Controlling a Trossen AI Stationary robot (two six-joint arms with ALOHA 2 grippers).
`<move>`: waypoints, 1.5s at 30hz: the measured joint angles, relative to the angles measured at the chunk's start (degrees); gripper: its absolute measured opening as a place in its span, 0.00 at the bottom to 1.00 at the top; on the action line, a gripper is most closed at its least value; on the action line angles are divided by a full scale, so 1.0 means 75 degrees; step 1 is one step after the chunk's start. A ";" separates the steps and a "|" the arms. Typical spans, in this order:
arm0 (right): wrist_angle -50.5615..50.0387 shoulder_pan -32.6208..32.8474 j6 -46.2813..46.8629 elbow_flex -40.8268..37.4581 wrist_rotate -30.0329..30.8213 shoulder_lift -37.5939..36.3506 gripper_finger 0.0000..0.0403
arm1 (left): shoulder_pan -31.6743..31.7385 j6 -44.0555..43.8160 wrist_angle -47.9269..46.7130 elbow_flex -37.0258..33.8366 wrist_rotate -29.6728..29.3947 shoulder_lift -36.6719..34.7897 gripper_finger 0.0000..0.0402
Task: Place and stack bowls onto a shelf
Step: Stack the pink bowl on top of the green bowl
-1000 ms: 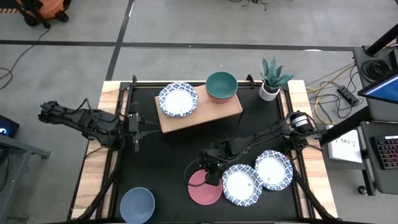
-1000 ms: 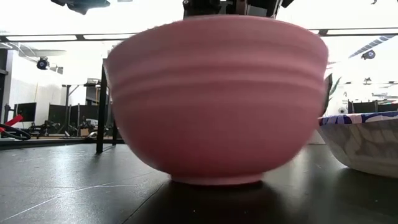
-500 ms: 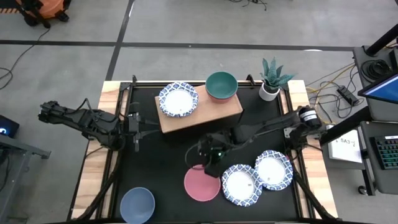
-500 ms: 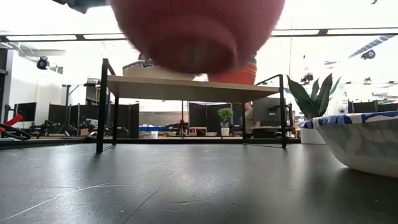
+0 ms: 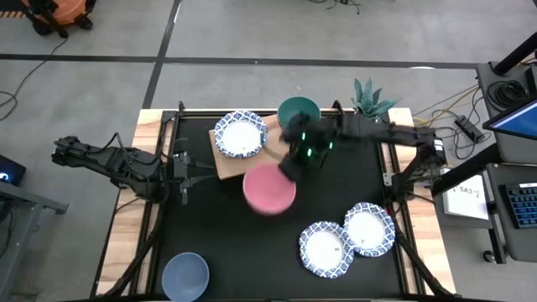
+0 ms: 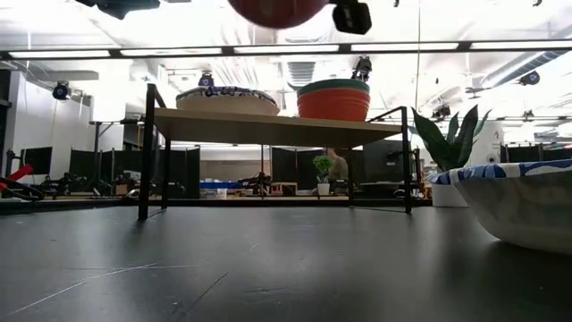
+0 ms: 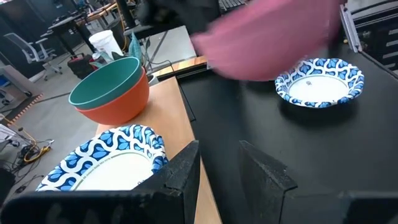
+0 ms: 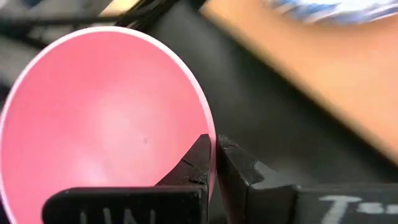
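My right gripper (image 5: 289, 166) is shut on the pink bowl (image 5: 269, 190), which hangs in the air just in front of the shelf (image 5: 312, 149). On the shelf stand a white bowl with a blue rim (image 5: 241, 134) and a green bowl (image 5: 299, 113) nested in a red one (image 6: 332, 105). Two more blue-rimmed bowls (image 5: 325, 248) (image 5: 368, 229) and a blue-grey bowl (image 5: 185, 275) rest on the table. My left gripper (image 7: 219, 168) waits open at the shelf's left end. My right gripper pinches the pink bowl's rim (image 8: 210, 127) on the side toward the shelf. One finger (image 8: 193, 163) is inside the bowl and the other (image 8: 239, 167) outside. The bowl is lifted clear of the table, its mouth facing up; in the low view only its underside (image 6: 277, 9) shows at the top.
A small white pot with a green plant (image 5: 367, 101) stands at the table's far right corner. Pale wooden strips (image 5: 130, 226) edge the black table. Bare shelf board (image 8: 311, 68) lies between the two shelf bowls. The black table top (image 5: 218, 226) is bare in the middle.
My right gripper has lifted the pink bowl off the table near the front edge, raised it high and carried it toward the far edge, up to the shelf. In the low view the bowl has risen from filling the picture to nearly out of its top.
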 joint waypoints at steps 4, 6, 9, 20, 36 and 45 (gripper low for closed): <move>-0.1151 -0.1031 -0.0005 0.1001 0.0042 0.0016 0.02 | 0.0000 0.0000 -0.0002 0.0000 0.0001 0.0000 0.23; -0.1587 -0.1629 -0.0072 0.1486 0.0043 0.0012 0.02 | 0.0000 0.0000 -0.0004 0.0000 0.0003 0.0000 0.23; -0.2269 -0.2582 -0.0372 0.2059 0.0048 0.0012 0.02 | 0.0000 0.0005 -0.0006 0.0000 0.0002 0.0000 0.23; -0.3300 -0.5208 -0.1570 0.2220 0.0059 0.0190 0.02 | -0.0003 0.0055 -0.0012 0.0000 0.0000 0.0000 0.23; -0.3217 -0.5471 -0.2355 0.2217 -0.0162 0.0811 0.03 | -0.0003 0.0058 -0.0012 0.0000 0.0000 0.0000 0.23; -0.3141 -0.5468 -0.2464 0.2211 -0.0169 0.0816 0.04 | -0.0002 0.0056 -0.0012 0.0000 0.0001 0.0000 0.23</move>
